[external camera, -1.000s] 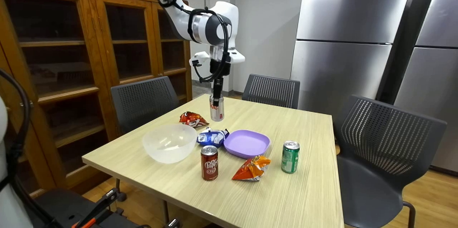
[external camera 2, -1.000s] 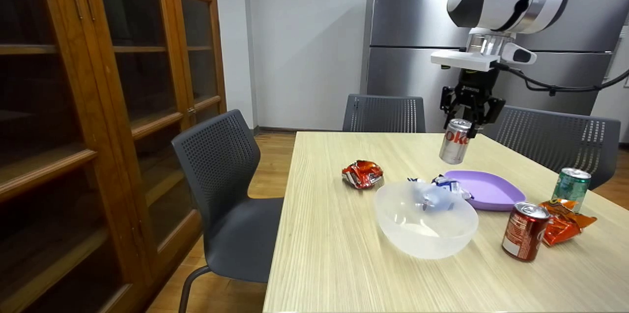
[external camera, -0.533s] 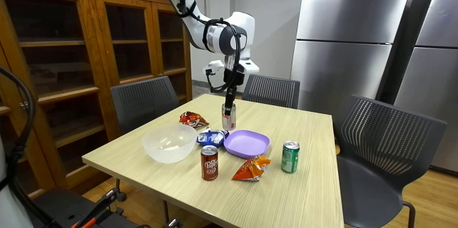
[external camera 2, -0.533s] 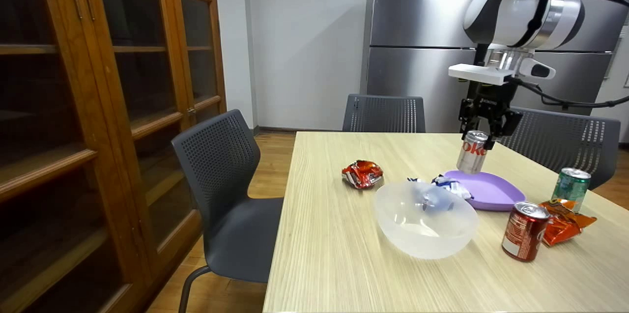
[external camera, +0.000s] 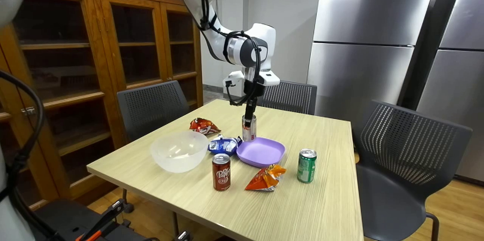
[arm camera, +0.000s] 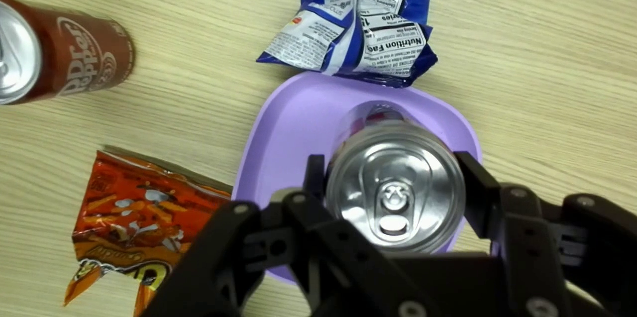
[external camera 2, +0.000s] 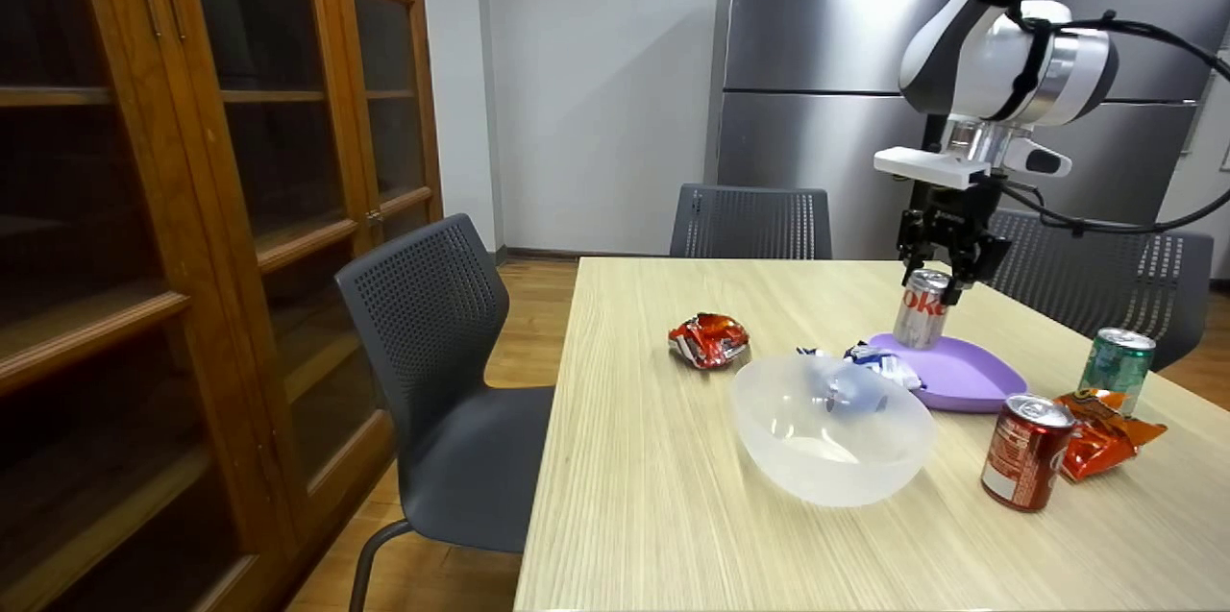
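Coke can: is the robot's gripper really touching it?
Touching. In the wrist view, the gripper has its fingers against both sides of the Coke can.

The pale table (external camera: 302, 210) carries a bowl (external camera: 179, 152), plate (external camera: 261, 153), two cans (external camera: 221, 174) and three bags (external camera: 264, 178).

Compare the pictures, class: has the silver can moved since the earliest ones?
Yes: in both exterior views the silver can has moved down and rightward in the image, closer to the unmoved purple plate.

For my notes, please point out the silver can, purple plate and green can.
Silver can (arm camera: 395, 190), wrist view: lid.
Purple plate (arm camera: 288, 140), wrist view: bare inside.
Green can (external camera: 306, 167), an exterior view: side wall.
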Tool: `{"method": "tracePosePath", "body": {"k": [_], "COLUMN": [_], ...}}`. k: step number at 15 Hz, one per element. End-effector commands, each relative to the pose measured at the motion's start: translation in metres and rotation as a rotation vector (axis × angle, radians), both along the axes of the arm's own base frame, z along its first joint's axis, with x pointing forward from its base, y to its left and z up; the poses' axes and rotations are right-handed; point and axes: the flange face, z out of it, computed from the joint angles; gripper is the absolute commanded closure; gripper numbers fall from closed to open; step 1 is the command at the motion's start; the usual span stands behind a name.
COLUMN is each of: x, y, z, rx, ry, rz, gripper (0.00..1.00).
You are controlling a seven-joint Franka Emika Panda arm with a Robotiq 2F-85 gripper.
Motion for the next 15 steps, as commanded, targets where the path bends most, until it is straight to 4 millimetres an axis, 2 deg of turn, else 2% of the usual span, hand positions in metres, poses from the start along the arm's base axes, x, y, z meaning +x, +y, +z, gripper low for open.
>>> {"method": "tracePosePath", "body": {"k": [1, 6, 15], "x": [0.022, 0.035, 0.040], "y": [-0.008, -0.012, -0.012], "z": [-0.002, -0.013, -0.034], "rx": [0.016, 0.021, 0.019], "ry": [-0.009, -0.015, -0.001], "rz": [-0.047, -0.066, -0.085], "gripper": [0.60, 0.60, 0.60]}}
